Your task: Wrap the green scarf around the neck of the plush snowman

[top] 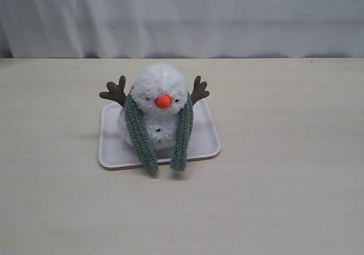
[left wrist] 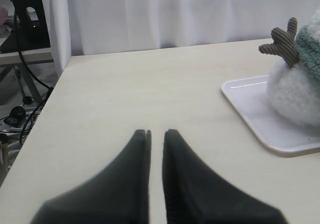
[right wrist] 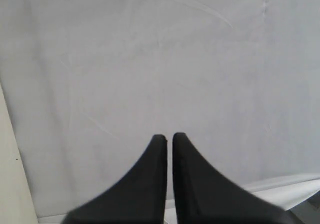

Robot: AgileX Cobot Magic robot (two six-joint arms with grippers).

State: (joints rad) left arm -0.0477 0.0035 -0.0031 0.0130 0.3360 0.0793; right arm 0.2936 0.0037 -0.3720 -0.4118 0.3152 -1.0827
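Observation:
The plush snowman [top: 161, 90] sits upright on a white tray [top: 206, 141], facing the exterior camera. The green scarf [top: 139, 132] lies round the back of its neck, and both ends hang down the front past the tray's near edge. Neither gripper shows in the exterior view. In the left wrist view my left gripper [left wrist: 157, 132] hovers over bare table, well off to the side of the snowman [left wrist: 292, 96], scarf [left wrist: 310, 51] and tray [left wrist: 250, 104]; its jaws stand nearly together, holding nothing. My right gripper [right wrist: 169, 135] points at a white curtain, jaws likewise together and empty.
A white curtain [top: 182, 16] hangs behind the beige table [top: 284, 198]. Beyond the table's edge beside my left gripper are cables and equipment [left wrist: 20, 109] on the floor. A brown stick arm [left wrist: 282, 44] juts from the snowman toward my left gripper.

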